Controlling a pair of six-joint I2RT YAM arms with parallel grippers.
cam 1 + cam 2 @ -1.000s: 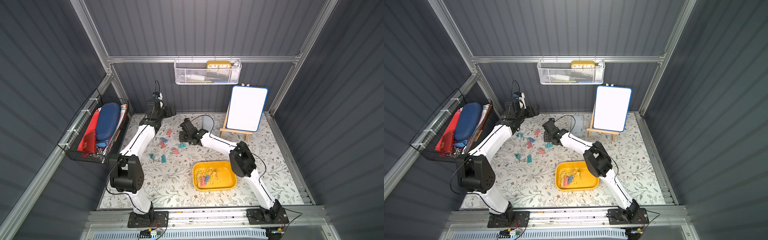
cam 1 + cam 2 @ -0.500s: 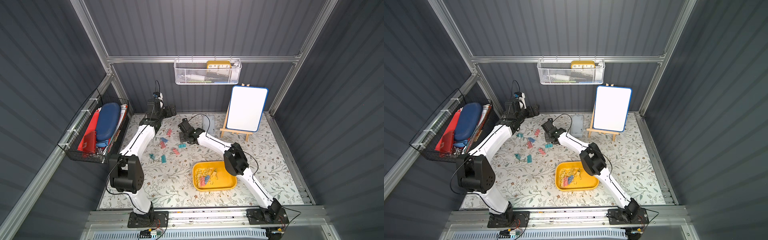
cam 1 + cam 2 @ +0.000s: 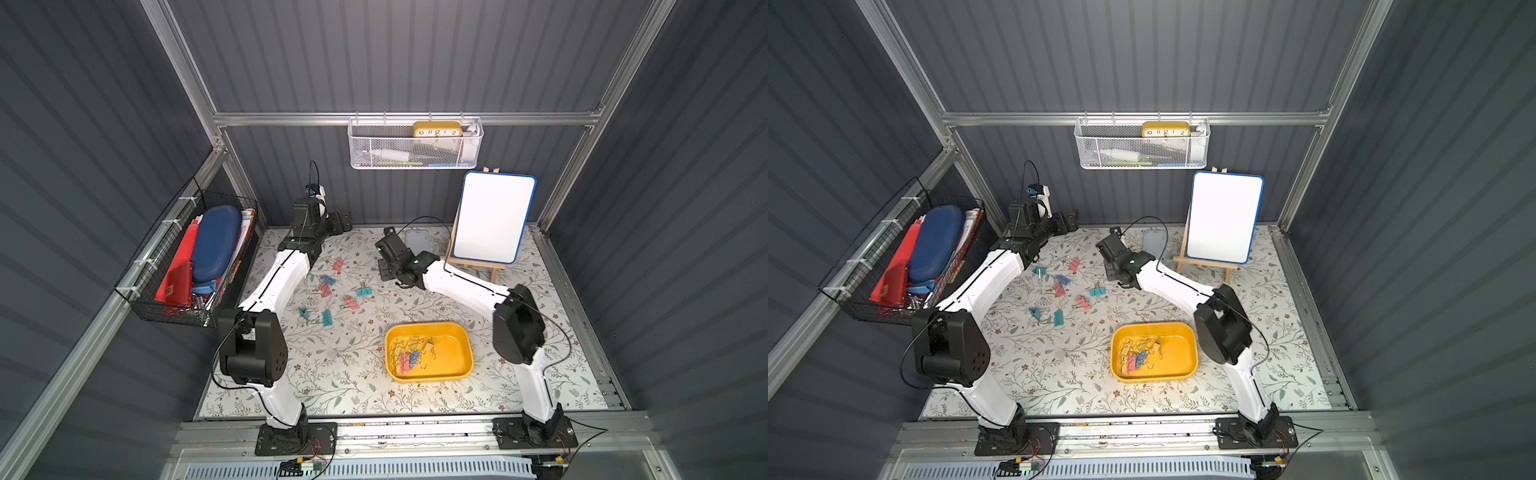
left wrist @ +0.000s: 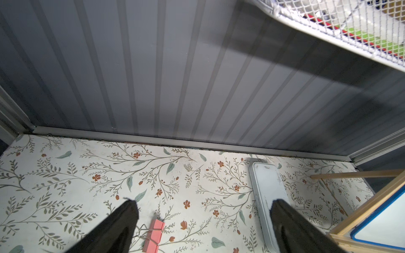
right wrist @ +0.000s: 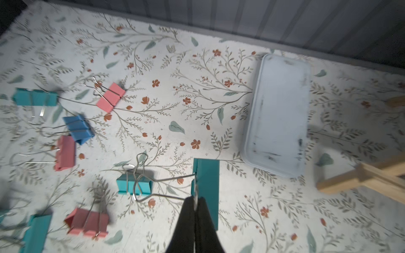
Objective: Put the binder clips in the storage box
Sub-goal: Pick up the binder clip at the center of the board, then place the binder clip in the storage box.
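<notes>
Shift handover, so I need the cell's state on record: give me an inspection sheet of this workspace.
Surface: floral mat, lying flat.
Job's things: yellow storage box holds a pile of binder clips; several loose clips on the mat.
Clutter: grey lidded case and whiteboard easel at the back.
Hands: left hand open above the mat; right hand shut on a teal clip by its wire handle.
Cables: black cable arcs over the right arm.
Surroundings: black wire basket on side wall; white mesh basket on back rail.
</notes>
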